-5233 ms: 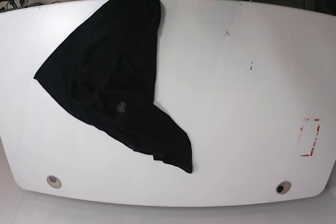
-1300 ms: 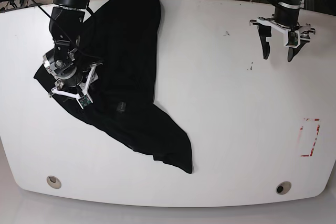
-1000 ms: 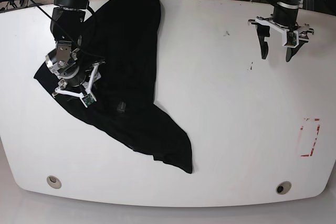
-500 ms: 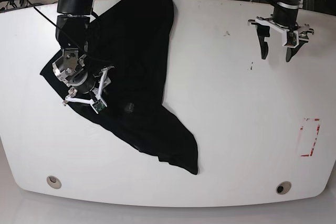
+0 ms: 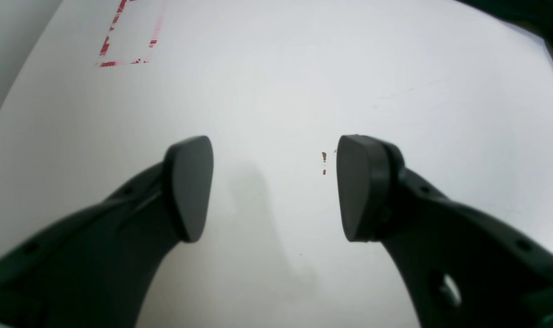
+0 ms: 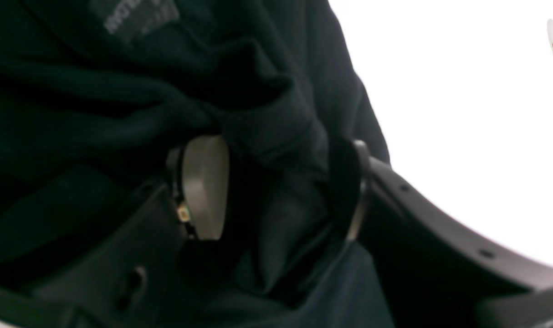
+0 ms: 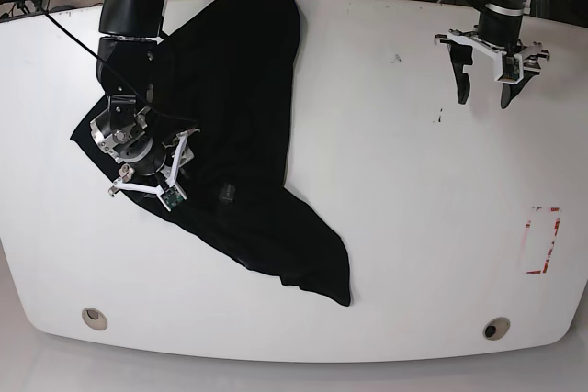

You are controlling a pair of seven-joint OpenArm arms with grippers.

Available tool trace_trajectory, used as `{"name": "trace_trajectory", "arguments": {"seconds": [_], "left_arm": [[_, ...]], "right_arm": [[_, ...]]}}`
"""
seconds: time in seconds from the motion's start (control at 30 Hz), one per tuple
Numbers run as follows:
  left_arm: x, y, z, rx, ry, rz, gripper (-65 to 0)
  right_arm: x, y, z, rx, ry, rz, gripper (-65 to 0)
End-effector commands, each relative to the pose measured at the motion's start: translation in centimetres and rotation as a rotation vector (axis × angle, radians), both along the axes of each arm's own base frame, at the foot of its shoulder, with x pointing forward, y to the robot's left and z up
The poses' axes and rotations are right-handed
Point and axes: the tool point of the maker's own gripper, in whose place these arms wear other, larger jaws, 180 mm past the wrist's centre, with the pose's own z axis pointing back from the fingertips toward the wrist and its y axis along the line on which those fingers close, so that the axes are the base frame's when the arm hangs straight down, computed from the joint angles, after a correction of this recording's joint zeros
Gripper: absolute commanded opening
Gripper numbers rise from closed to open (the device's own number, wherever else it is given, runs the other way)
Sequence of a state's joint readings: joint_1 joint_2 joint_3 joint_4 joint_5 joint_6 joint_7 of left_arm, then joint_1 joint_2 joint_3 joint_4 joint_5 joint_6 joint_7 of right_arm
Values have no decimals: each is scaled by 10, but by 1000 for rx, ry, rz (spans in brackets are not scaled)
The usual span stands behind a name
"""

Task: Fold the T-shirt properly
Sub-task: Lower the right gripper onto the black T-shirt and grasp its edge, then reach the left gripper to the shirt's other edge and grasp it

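The folding is, by my judgement, only at its beginning: the T-shirt [image 7: 230, 126] lies crumpled on the table [image 7: 413, 227], in the part from 9 to 11 o'clock, with one tail running to about 6 o'clock, and no clean fold is made. The right gripper [image 6: 276, 191] has a ridge of cloth between its open jaws. The left gripper [image 5: 274, 189] hangs wide and empty at 2 o'clock. The grey label [image 6: 137, 16] carries writing, but too blurred to read.
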State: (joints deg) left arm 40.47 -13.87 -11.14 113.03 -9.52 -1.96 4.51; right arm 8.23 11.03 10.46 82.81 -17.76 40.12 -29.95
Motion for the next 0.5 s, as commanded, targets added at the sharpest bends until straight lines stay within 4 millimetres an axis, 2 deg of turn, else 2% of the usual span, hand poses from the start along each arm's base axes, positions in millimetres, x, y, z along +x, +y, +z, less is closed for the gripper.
{"name": "trace_trajectory", "arguments": {"seconds": [0.0, 0.4, 0.47], "left_arm": [[3, 0, 11, 9, -41, -8, -253], [4, -5, 10, 2, -41, -20, -253], [5, -4, 10, 10, -39, -31, -253]], "right_arm": [[14, 9, 7, 41, -31, 3, -314], [26, 21, 15, 84, -67, 14, -315], [30, 24, 18, 93, -75, 14, -338]]}}
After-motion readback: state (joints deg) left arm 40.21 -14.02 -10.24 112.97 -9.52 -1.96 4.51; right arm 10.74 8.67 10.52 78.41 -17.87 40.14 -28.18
